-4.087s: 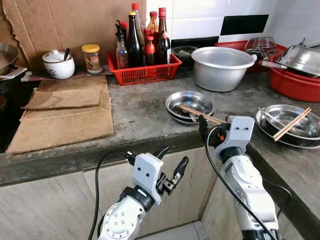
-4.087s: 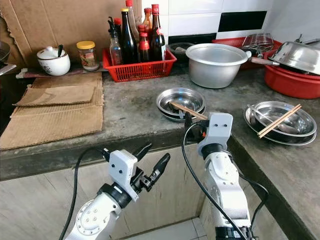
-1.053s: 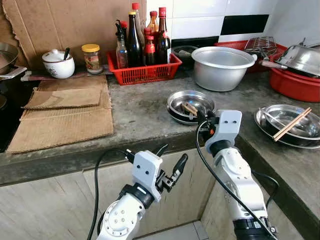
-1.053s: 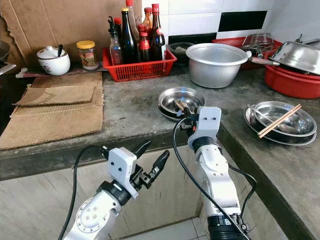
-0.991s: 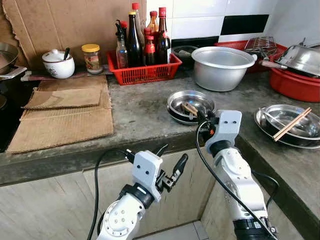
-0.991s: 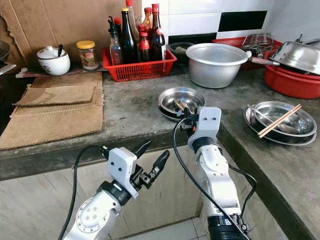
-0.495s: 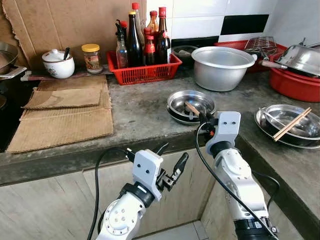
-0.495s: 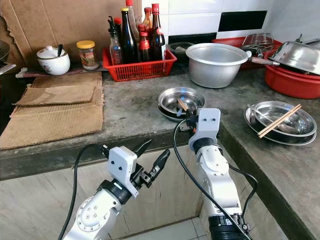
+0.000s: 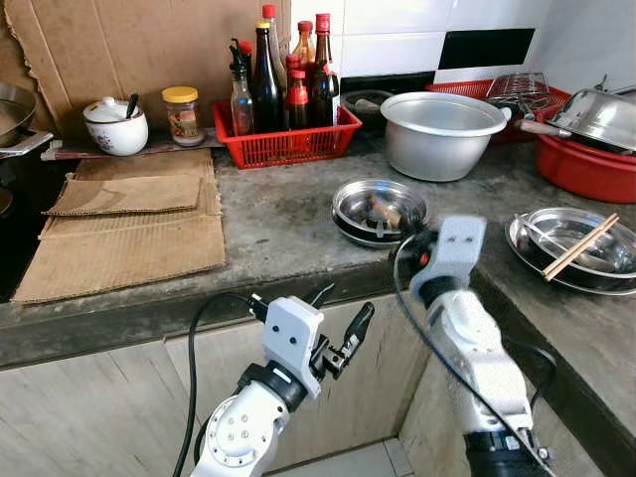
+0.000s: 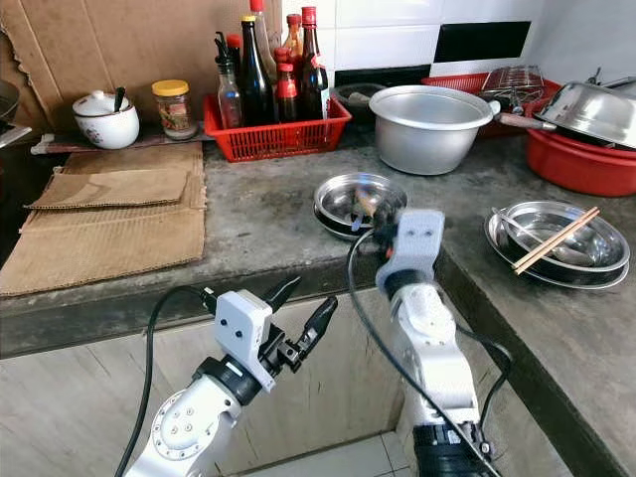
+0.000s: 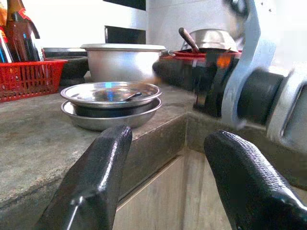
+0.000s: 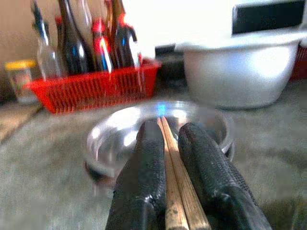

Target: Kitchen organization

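My right gripper (image 9: 409, 237) hangs at the counter's front edge, blurred by motion, shut on a pair of wooden chopsticks (image 12: 171, 187). The chopstick tips (image 9: 382, 211) reach over a stack of shallow steel plates (image 9: 350, 207) in the middle of the counter. In the right wrist view the sticks lie between the two black fingers (image 12: 144, 158) and point at the plates (image 12: 115, 136). My left gripper (image 9: 340, 324) is open below the counter edge, in front of the cabinet, with nothing between its fingers (image 11: 103, 163).
A second stack of steel plates (image 9: 616, 260) with another pair of chopsticks (image 9: 581, 245) lies on the right. Behind stand an aluminium pot (image 9: 442, 134), a red basket of bottles (image 9: 288, 144), a red basin (image 9: 596, 169), a jar (image 9: 182, 116), a ceramic pot (image 9: 116, 127). Cardboard (image 9: 129, 224) covers the left.
The right gripper with the chopsticks shifted left toward the middle plates, then tilted and swung slightly right; it is now blurred. The left arm has stayed put.
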You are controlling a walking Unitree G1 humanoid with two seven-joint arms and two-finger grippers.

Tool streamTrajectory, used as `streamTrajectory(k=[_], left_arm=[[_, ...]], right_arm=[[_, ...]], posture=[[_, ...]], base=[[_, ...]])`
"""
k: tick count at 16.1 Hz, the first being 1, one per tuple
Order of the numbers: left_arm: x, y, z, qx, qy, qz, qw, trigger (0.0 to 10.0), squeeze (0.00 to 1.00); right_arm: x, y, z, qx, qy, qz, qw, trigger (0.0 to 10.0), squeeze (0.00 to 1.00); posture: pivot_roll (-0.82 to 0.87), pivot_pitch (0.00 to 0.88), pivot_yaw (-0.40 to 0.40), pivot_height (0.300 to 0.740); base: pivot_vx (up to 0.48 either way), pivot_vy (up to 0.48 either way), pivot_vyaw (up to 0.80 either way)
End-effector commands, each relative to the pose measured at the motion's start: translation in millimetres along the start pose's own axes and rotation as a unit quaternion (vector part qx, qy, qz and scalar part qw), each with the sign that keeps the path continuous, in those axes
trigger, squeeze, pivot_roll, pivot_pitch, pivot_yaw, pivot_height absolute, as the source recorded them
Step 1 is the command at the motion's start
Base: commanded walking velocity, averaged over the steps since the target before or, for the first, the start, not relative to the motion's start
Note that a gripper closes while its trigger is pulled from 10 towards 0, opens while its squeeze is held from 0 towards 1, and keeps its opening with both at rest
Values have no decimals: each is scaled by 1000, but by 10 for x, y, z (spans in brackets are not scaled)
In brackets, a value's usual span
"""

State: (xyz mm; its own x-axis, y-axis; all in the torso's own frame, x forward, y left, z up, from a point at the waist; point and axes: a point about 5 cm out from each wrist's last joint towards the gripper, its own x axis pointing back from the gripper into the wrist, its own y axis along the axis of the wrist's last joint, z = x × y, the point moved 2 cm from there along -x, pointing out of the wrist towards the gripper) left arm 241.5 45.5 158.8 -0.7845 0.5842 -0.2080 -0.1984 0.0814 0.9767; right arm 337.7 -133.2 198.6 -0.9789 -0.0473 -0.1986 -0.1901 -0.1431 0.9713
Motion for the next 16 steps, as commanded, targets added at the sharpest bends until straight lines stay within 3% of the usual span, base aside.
streamTrajectory(k=[1, 4, 5, 6, 10, 16], left_arm=[[-16, 35, 11, -6, 2, -7, 1000, 10000, 0], [-20, 31, 16, -7, 3, -6, 1000, 10000, 0], [-22, 30, 21, -7, 5, -5, 1000, 10000, 0], [-19, 27, 37, -10, 9, -4, 1000, 10000, 0], [-41, 51, 70, -16, 17, -8, 1000, 10000, 0], [-44, 49, 94, -22, 18, -7, 1000, 10000, 0]], right_arm=[[-22, 307, 42, -5, 4, -55, 998, 0, 0], [29, 408, 78, 1, 7, -77, 997, 0, 0], [57, 434, 94, 7, 9, -84, 996, 7725, 0], [128, 474, 143, 20, 17, -96, 995, 10000, 0], [230, 611, 186, 37, 12, -128, 991, 10000, 0], [359, 561, 157, 51, 9, -123, 991, 10000, 0]], posture=[[18, 4, -50, 740], [19, 2, -49, 740], [22, 0, -51, 740], [20, 0, -49, 740], [13, 0, -40, 740], [8, 0, -33, 740]], base=[[0, 0, 0], [0, 0, 0], [0, 0, 0], [0, 0, 0], [0, 0, 0], [-87, 0, 0]])
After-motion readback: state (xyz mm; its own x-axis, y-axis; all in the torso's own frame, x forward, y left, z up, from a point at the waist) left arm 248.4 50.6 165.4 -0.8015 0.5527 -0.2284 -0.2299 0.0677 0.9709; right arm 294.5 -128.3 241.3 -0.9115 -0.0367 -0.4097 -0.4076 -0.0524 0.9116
